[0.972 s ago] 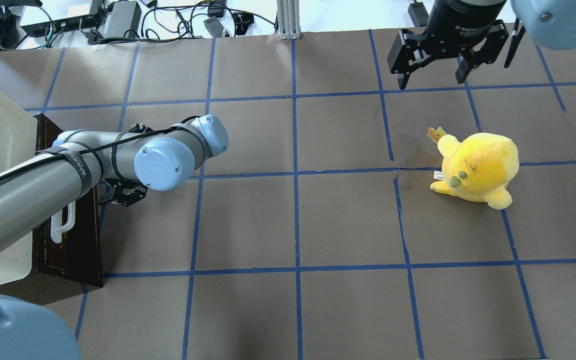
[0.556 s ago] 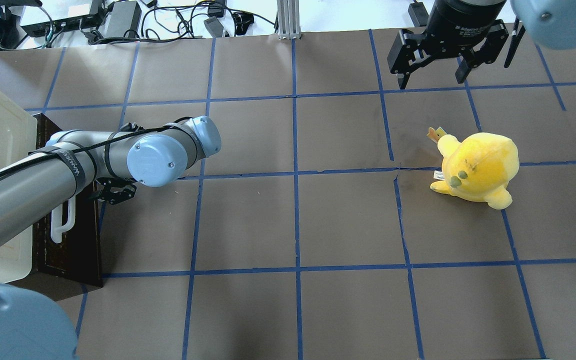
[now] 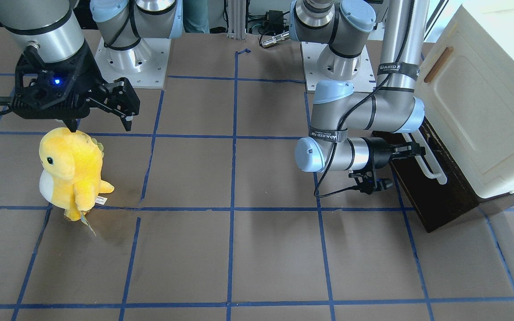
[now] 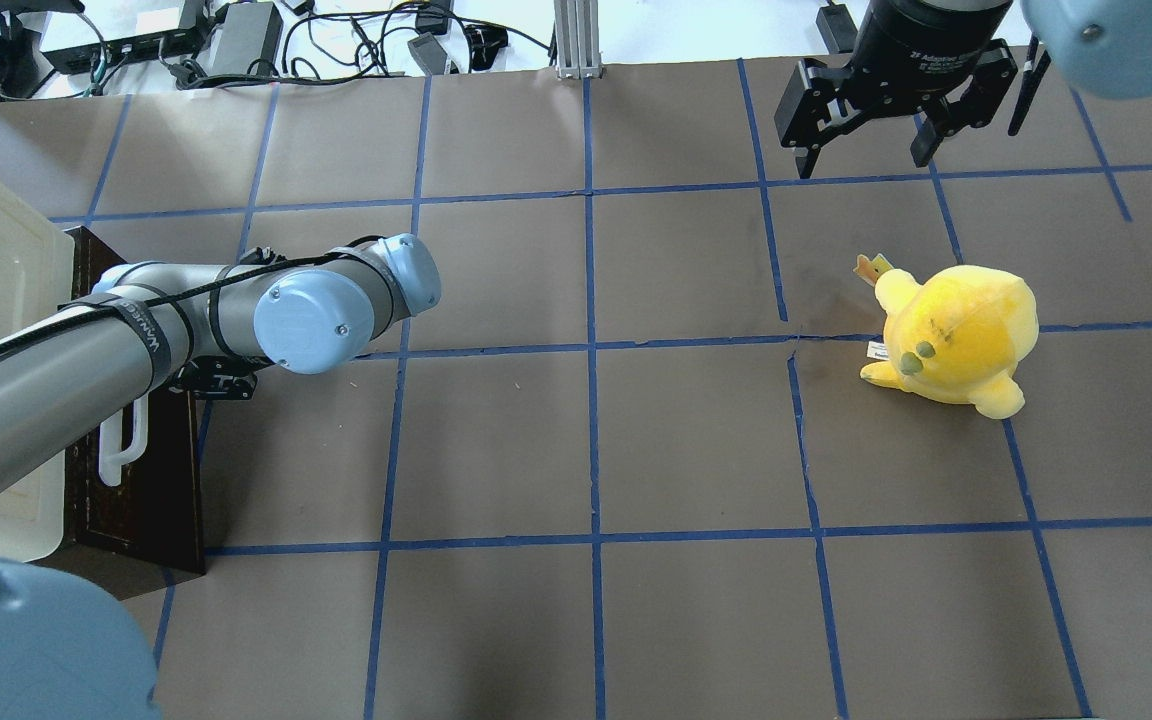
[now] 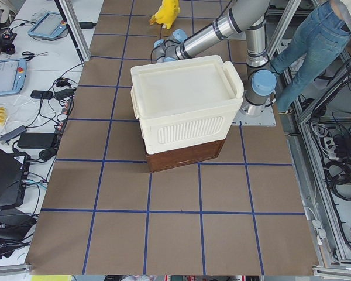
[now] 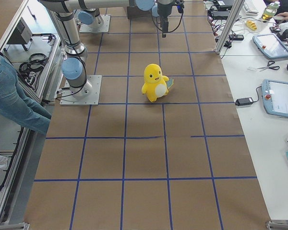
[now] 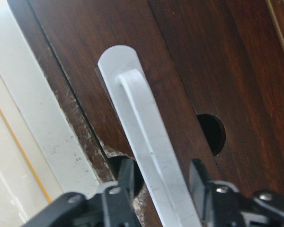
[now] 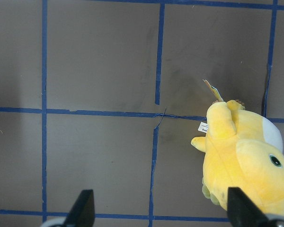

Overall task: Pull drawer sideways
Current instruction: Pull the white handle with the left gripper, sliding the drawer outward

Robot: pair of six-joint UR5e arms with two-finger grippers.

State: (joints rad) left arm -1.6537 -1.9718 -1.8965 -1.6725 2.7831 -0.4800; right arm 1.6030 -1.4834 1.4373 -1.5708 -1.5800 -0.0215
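Front-facing view: the drawer (image 3: 422, 191), shut beneath the cream cabinet (image 3: 484, 111) on the table, faces open brown table (image 3: 239, 249). The left gripper (image 3: 411, 150) meets its white handle (image 3: 431, 166).

Overhead view: the right gripper (image 4: 866, 150) hangs spread and empty, apart from the yellow plush (image 4: 951, 335).

Left wrist view: fingers (image 7: 125, 184) straddle the handle (image 7: 151, 156), slightly apart from it, not clamped.

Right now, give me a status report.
Left gripper closing, fingers straddling white handle. Drawer closed. Right gripper open, idle above table. Nothing blocking.
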